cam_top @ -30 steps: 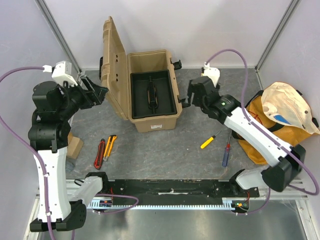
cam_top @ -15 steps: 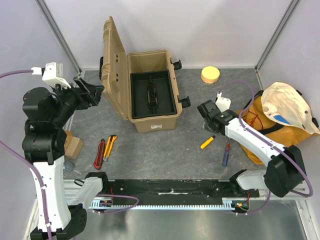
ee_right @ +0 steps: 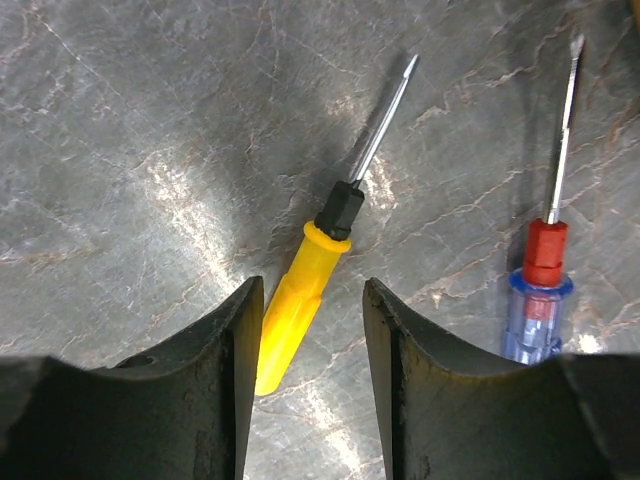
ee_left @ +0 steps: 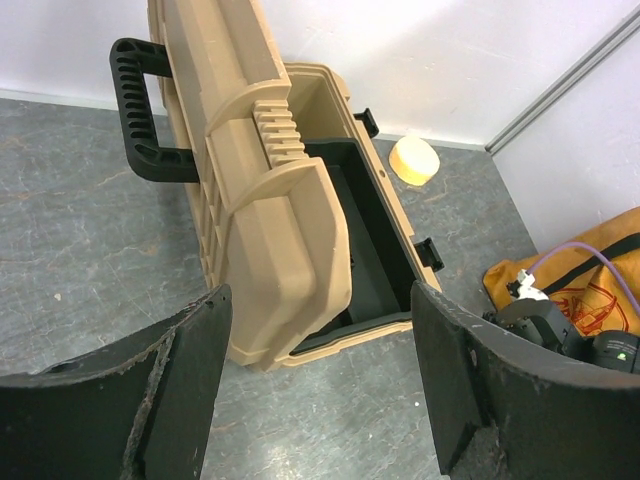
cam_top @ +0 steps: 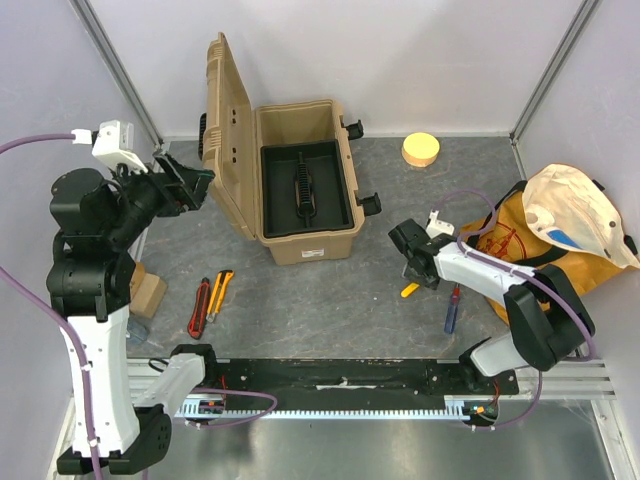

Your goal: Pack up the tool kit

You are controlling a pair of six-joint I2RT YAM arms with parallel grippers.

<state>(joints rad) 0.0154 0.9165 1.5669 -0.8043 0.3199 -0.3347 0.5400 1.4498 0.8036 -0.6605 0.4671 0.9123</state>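
Top camera overlooks the whole table [cam_top: 330,300] from above. Left wrist faces the toolbox [ee_left: 275,230], well beyond the left claw [ee_left: 320,292]; right wrist looks closely at the yellow screwdriver [ee_right: 300,285] inside the right claw [ee_right: 312,300].

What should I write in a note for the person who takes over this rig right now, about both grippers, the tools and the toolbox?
Left gripper: open, empty, raised beside the open tan ribbed plastic toolbox.
Right gripper: closing, lowered around the handle of the yellow plastic screwdriver, not gripping yet.
The blue-handled screwdriver lies beside it; the red hand tool and the yellow-and-black hand tool lie near the left arm.
Done: toolbox open; no tool visible in its black inner tray.
Left: pack all four tools, close the toolbox.
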